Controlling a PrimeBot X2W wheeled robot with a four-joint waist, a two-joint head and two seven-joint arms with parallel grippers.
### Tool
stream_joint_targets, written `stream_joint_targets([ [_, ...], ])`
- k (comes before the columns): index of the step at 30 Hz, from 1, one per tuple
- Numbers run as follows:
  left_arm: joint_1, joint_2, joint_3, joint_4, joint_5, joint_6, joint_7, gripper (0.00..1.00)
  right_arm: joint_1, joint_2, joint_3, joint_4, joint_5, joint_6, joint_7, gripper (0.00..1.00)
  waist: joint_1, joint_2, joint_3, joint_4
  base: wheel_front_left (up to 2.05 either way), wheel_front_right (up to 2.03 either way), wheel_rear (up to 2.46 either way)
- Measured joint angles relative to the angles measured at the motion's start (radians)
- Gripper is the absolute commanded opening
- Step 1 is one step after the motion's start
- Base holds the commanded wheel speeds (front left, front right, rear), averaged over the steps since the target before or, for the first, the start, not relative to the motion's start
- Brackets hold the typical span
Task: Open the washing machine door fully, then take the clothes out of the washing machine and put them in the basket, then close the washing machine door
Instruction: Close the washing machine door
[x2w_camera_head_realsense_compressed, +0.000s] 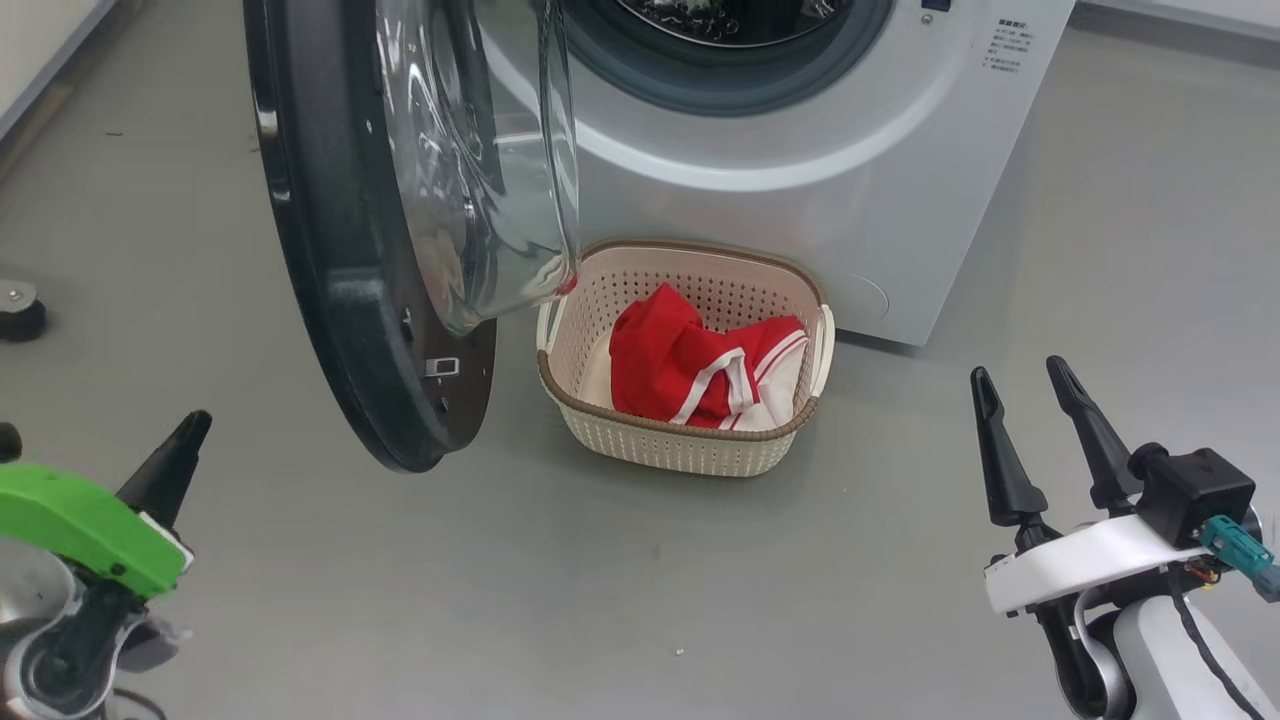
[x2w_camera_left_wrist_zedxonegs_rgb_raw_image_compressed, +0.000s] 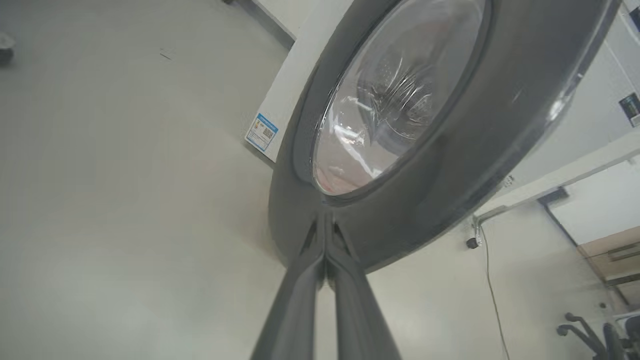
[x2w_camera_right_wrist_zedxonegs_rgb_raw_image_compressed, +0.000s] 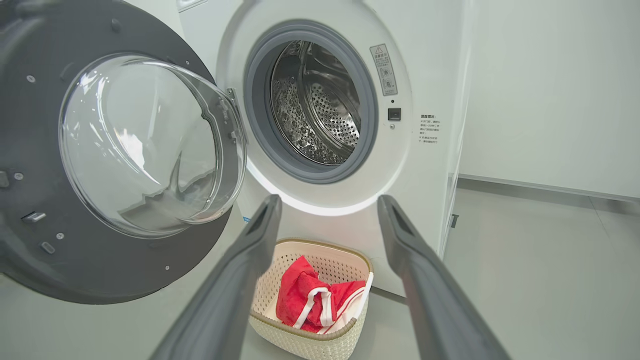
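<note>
Looks like a test lab, not a home: washing machine (x2w_camera_head_realsense_compressed: 800, 150) stands alone on the far side of a bare grey floor (x2w_camera_head_realsense_compressed: 700, 580), plain white walls (x2w_camera_right_wrist_zedxonegs_rgb_raw_image_compressed: 550, 90), loose cable (x2w_camera_left_wrist_zedxonegs_rgb_raw_image_compressed: 490, 285), office chair base (x2w_camera_left_wrist_zedxonegs_rgb_raw_image_compressed: 611, 336).

Left gripper (x2w_camera_left_wrist_zedxonegs_rgb_raw_image_compressed: 325, 225): dark grey, smooth, tapered fingers (x2w_camera_left_wrist_zedxonegs_rgb_raw_image_compressed: 300, 300). Behind it, at 8 o'clock in the head view, a lime-green bracket (x2w_camera_head_realsense_compressed: 85, 525) over a round silver-and-black joint (x2w_camera_head_realsense_compressed: 50, 640).
Right gripper (x2w_camera_head_realsense_compressed: 1022, 378), 4 o'clock: two long black pointed fingers (x2w_camera_head_realsense_compressed: 1000, 460), curved white bracket (x2w_camera_head_realsense_compressed: 1090, 560), square black box (x2w_camera_head_realsense_compressed: 1195, 490), teal plug (x2w_camera_head_realsense_compressed: 1240, 550), black cable (x2w_camera_head_realsense_compressed: 1200, 640), pale forearm (x2w_camera_head_realsense_compressed: 1165, 670).
</note>
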Motion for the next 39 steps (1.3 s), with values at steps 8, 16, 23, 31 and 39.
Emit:
stream_joint_targets([
  [8,0.11,0.075,-0.093,-0.057,0.272,-0.005,-0.159,0.0,0.021,0.022,0.003,0.013,0.0,0.0,-0.002,1.0,0.0,0.0,-0.048,0.016,0.0,0.0,0.0],
  [16,0.193,0.083,-0.132,-0.087,0.413,-0.005,-0.324,0.0,0.025,0.031,0.007,0.014,0.0,0.0,-0.002,1.0,0.0,0.0,-0.083,0.025,0.0,0.0,0.0],
  [23,0.262,0.078,-0.174,-0.099,0.518,-0.005,-0.455,0.0,0.038,0.038,0.001,0.014,0.0,-0.002,-0.002,1.0,0.0,0.0,-0.095,0.025,0.0,0.0,0.0],
  [31,0.31,0.04,-0.205,-0.084,0.609,-0.004,-0.608,0.0,0.041,0.047,-0.004,0.013,0.0,-0.009,-0.002,1.0,0.0,0.0,-0.1,0.027,0.0,0.0,0.0],
  [39,0.325,0.013,-0.215,-0.054,0.656,0.013,-0.704,1.0,0.054,0.053,-0.005,0.009,-0.001,-0.009,-0.002,1.0,0.0,0.0,-0.1,0.028,0.0,0.0,0.0],
])
